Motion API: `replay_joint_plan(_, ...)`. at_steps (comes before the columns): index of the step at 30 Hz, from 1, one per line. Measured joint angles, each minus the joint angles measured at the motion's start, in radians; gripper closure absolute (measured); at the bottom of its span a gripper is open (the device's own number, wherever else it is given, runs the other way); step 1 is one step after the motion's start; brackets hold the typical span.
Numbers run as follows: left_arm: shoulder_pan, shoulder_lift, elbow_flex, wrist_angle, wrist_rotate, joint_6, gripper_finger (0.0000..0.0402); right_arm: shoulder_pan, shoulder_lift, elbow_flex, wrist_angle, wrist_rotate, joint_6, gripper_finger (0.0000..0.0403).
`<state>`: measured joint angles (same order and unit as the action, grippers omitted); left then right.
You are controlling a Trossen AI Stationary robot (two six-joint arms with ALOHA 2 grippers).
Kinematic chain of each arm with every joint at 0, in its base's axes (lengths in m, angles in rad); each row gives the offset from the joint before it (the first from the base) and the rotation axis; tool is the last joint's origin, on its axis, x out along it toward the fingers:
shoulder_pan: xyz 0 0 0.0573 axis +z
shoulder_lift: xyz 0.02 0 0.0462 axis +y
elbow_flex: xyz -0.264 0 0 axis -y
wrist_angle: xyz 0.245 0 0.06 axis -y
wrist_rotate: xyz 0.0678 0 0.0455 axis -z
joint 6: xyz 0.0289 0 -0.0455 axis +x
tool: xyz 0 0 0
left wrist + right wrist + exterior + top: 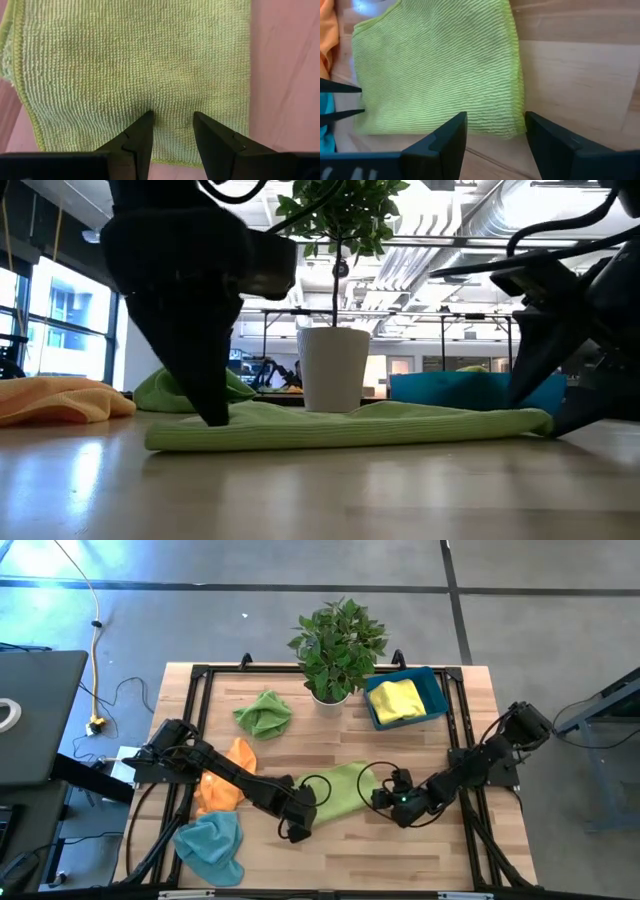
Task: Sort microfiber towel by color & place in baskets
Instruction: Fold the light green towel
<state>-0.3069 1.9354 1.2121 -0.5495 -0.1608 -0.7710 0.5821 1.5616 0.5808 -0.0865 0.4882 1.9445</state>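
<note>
Flat lime-green towel (345, 790), fine ribbed weave.

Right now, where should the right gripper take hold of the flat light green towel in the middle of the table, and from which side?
I would grip the light green towel at its edge nearest the right gripper, coming in low from the right. The towel lies flat, and that folded edge sits just ahead of the open fingers. The left gripper is already over the opposite edge.
</note>
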Motion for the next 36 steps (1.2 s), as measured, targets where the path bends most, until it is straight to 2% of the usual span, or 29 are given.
replay_joint_plan(4,0.004,0.000,0.000,0.030,-0.002,-0.011,0.0273,-0.015,0.001,0.000,0.003,-0.007,-0.024,0.0217)
replay_joint_plan(7,0.010,0.000,0.000,0.034,-0.001,-0.020,0.0273,-0.019,0.002,-0.001,0.002,-0.007,-0.038,0.0243)
replay_joint_plan(13,0.019,0.000,0.000,0.033,0.006,-0.059,0.0273,-0.021,0.005,-0.003,-0.032,-0.001,-0.042,0.0334)
replay_joint_plan(17,0.019,0.000,0.005,0.030,0.051,-0.068,0.0273,-0.021,0.005,-0.003,-0.061,0.001,-0.055,0.0392)
replay_joint_plan(22,0.012,0.000,0.040,0.030,0.102,-0.083,0.0273,-0.022,-0.012,0.007,-0.130,0.000,-0.068,0.0394)
replay_joint_plan(27,0.000,0.000,0.094,0.030,0.104,-0.083,0.0273,-0.023,-0.072,0.087,-0.425,-0.004,-0.089,0.0399)
replay_joint_plan(31,-0.006,0.000,0.146,0.029,0.110,-0.082,0.0273,-0.024,-0.112,0.183,-0.664,-0.009,-0.165,0.0401)
replay_joint_plan(34,-0.009,-0.004,0.192,0.023,0.122,-0.082,0.0273,-0.037,-0.114,0.261,-0.791,-0.031,-0.240,0.0401)
replay_joint_plan(36,-0.012,-0.006,0.224,0.024,0.127,-0.083,0.0273,-0.053,-0.104,0.300,-0.813,-0.053,-0.301,0.0402)
